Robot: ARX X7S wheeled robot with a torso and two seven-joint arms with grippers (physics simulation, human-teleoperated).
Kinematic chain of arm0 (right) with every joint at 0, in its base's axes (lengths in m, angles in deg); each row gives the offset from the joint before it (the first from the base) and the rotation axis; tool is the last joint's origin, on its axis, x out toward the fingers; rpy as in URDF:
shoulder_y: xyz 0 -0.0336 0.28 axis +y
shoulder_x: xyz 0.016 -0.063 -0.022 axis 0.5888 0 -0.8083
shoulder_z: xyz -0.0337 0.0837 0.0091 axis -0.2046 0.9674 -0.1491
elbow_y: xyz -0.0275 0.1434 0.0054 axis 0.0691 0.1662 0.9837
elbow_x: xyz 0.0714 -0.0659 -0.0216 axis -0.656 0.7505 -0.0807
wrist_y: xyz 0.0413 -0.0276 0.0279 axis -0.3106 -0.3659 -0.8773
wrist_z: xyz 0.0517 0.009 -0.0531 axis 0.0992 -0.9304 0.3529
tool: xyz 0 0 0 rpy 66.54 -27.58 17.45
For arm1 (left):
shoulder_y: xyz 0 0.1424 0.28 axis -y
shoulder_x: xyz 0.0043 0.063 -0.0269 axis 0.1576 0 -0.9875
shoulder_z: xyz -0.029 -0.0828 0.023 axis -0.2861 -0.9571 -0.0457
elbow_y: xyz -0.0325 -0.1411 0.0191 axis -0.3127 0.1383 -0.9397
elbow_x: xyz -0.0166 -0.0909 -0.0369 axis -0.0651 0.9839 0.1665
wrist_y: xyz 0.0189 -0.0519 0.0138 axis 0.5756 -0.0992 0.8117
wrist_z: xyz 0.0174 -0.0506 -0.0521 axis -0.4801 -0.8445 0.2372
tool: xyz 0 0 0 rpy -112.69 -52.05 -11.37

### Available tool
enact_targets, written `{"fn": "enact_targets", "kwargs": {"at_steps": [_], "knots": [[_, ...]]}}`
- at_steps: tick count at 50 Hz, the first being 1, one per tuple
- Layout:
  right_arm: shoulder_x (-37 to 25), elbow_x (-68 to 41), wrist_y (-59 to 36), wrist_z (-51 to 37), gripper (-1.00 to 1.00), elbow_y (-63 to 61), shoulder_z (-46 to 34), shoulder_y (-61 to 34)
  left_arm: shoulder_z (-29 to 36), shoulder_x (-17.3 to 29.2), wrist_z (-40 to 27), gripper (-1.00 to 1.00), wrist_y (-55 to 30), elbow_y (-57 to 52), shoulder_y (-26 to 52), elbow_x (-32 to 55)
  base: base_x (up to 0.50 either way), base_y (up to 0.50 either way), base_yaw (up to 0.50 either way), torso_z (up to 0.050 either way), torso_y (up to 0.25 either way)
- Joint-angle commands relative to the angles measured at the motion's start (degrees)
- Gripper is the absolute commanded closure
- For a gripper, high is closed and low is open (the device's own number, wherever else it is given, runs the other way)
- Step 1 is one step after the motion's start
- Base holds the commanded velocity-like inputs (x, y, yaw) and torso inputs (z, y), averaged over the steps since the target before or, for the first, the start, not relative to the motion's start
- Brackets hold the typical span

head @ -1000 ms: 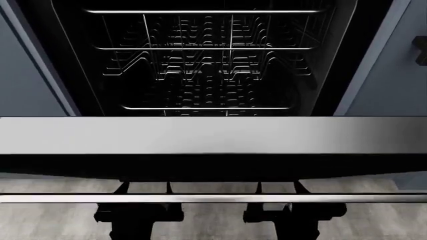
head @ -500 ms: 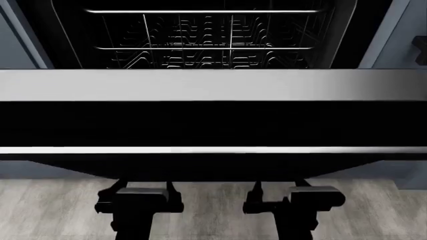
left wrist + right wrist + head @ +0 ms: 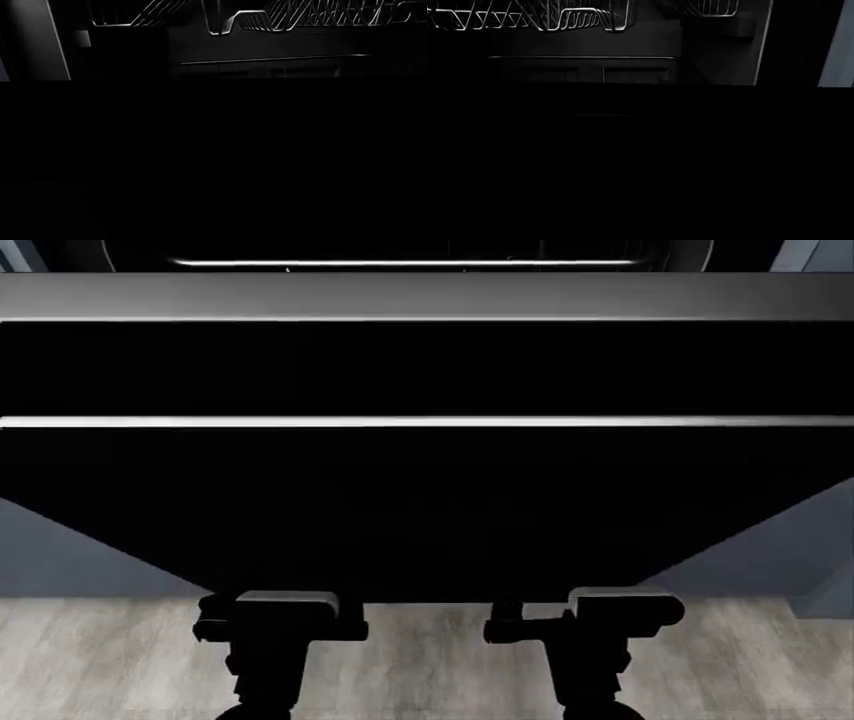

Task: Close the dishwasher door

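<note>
The dishwasher door [image 3: 427,510] is a glossy black panel that fills most of the head view and stands raised partway. Its silver bar handle [image 3: 427,422] runs straight across, and its brushed silver top edge [image 3: 427,295] lies just below the dark opening. My left gripper [image 3: 282,608] and right gripper [image 3: 587,608] sit in front of the door's outer face. Their fingers are hard to make out in front of the black panel. Both wrist views are almost wholly black and show no jaws.
A wire rack shows in the opening [image 3: 400,261], in the left wrist view [image 3: 293,17] and in the right wrist view [image 3: 560,17]. Blue-grey cabinet fronts [image 3: 54,560] [image 3: 787,550] flank the door. Grey wood floor [image 3: 427,670] lies beneath my arms.
The door has swung up: its top edge and handle rose in the head view and now cover nearly all of the racks. Both grippers rose slightly, while its lower edge stayed in place.
</note>
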Motion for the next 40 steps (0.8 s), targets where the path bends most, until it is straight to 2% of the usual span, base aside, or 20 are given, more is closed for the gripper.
{"fn": "enact_targets", "kwargs": {"at_steps": [1, 40], "knots": [[-0.4, 2.2, 0.0, 0.1, -1.00, -2.6, 0.2, -3.1, -0.3, 0.0, -0.2, -1.00, 0.1, -0.2, 2.1, -1.1, 0.00, 0.00, 0.00, 0.000, 0.000], [-1.5, 2.2, -2.3, -1.2, -1.00, -7.3, 0.3, -5.6, -0.5, 1.0, -1.3, -1.00, -1.8, -4.1, 4.2, -0.8, 0.00, 0.00, 0.00, 0.000, 0.004]]}}
